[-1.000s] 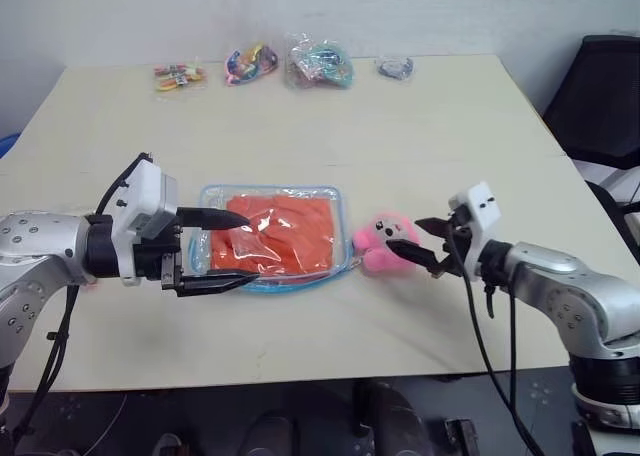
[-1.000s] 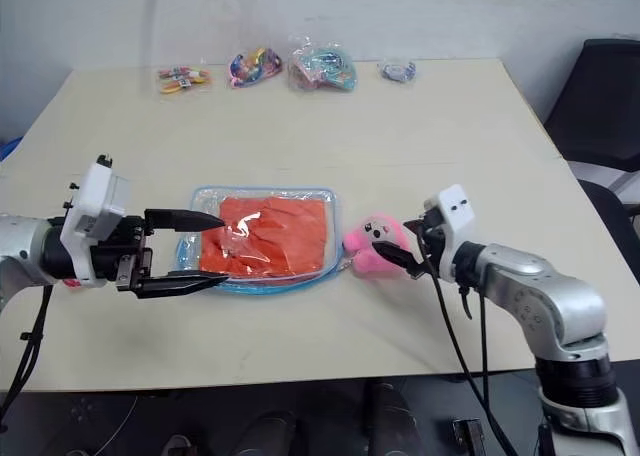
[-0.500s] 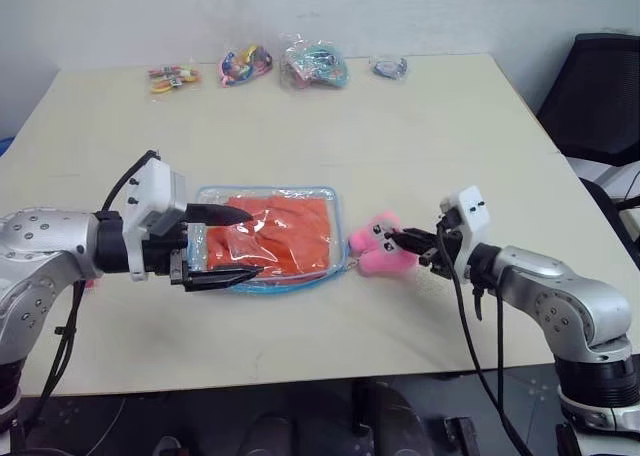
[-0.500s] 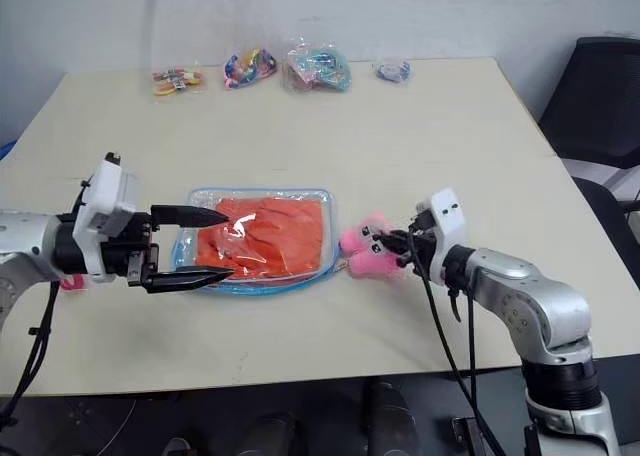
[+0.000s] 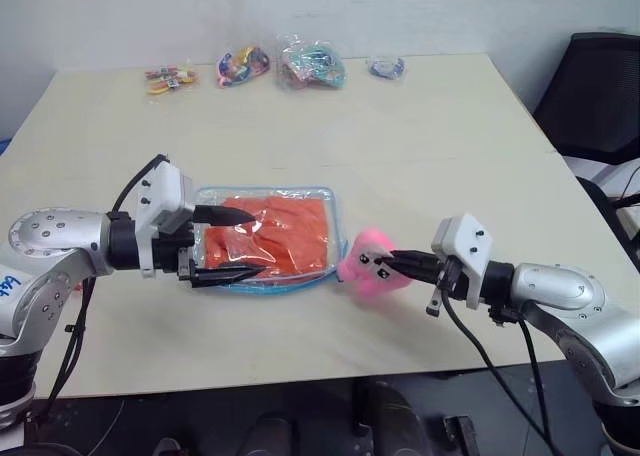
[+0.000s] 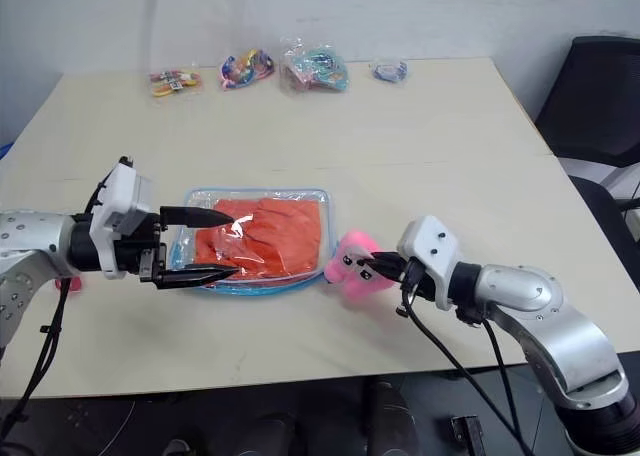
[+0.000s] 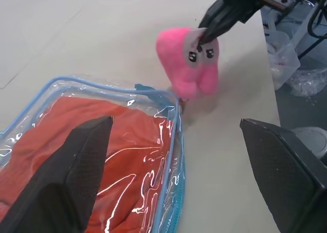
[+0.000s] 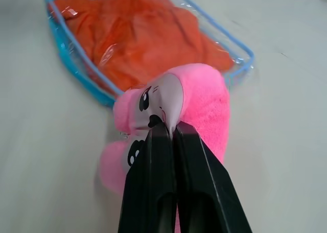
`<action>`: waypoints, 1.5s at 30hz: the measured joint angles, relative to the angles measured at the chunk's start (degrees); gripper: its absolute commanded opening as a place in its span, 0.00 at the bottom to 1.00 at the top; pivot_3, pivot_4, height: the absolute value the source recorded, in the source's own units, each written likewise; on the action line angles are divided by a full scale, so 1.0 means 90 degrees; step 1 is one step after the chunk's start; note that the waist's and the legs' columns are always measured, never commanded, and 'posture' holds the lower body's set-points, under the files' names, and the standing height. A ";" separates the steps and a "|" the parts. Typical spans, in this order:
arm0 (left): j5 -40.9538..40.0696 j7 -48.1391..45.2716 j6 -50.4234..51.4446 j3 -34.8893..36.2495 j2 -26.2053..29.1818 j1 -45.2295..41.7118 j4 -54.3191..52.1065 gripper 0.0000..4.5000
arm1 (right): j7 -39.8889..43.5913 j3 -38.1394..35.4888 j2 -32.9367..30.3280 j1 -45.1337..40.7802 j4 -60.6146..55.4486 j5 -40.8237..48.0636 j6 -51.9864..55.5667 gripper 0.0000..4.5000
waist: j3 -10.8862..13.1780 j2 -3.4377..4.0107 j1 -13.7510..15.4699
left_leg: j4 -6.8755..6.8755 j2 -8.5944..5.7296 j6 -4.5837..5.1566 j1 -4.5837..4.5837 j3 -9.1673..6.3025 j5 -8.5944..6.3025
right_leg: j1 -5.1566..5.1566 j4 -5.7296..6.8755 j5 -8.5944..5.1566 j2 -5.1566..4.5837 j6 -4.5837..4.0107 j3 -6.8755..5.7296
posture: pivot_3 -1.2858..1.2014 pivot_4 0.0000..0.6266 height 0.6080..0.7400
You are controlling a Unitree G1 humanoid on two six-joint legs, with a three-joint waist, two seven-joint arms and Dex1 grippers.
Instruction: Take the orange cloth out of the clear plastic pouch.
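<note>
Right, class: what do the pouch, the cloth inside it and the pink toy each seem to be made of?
Pouch: clear glossy plastic, judging by glare and creases, with light-blue edging.
Cloth: matte orange fabric, soft-looking folds.
Pink toy: fuzzy plush, probably synthetic pile; its face patch looks smoother.

My arms: silver-grey rounded metal shells, black joint bands, white boxy wrist housings. Black cables loop off each wrist and hang down. Left claw (image 5: 222, 244) and right claw (image 6: 372, 267): two tapered black fingers each, textured black pads (image 7: 76, 166).
</note>
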 measured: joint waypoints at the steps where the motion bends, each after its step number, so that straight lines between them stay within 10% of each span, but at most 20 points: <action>1: 0.0030 -0.0005 -0.0006 -0.0051 -0.0009 -0.0042 0.0010 0.94 | 0.0059 0.0093 0.0002 0.0000 0.0002 -0.0002 -0.0004 0.00 | 0.0000 0.0000 0.0000 | 0.0000 0.0000 0.0000 0.0000 0.0000 0.0000 | 0.0000 0.0000 0.0000 0.0000 0.0000 0.0000 | 0.52 0.24 1.00; 22: 0.0301 -0.0362 -0.0020 -0.0346 -0.0044 -0.0066 0.0013 0.94 | 0.1378 0.1817 0.0725 -0.0639 0.0657 -0.0919 -0.1538 0.00 | 0.0000 -0.0001 -0.0009 | 0.0005 0.0001 0.0000 0.0002 -0.0006 0.0000 | -0.0001 0.0000 -0.0001 -0.0001 -0.0002 -0.0007 | 0.52 0.24 1.00; 32: 0.0402 -0.0420 -0.0013 -0.0540 -0.0181 0.0158 -0.0060 0.94 | 0.1608 0.2039 0.1038 -0.0963 0.1089 -0.1063 -0.1542 0.71 | -0.0001 -0.0001 0.0004 | 0.0014 -0.0001 0.0000 0.0006 -0.0028 0.0000 | -0.0006 -0.0003 -0.0001 -0.0007 -0.0002 -0.0026 | 0.52 0.24 1.00; 45: 0.0831 0.0378 0.0577 -0.1901 -0.1455 -0.0351 0.0019 0.94 | 0.1671 0.1267 0.0207 -0.0685 0.0145 -0.1523 -0.2177 0.71 | -0.0004 -0.0007 0.0015 | 0.0017 -0.0003 0.0000 -0.0004 -0.0029 0.0000 | 0.0004 0.0002 -0.0001 -0.0008 -0.0001 -0.0020 | 0.52 0.24 1.00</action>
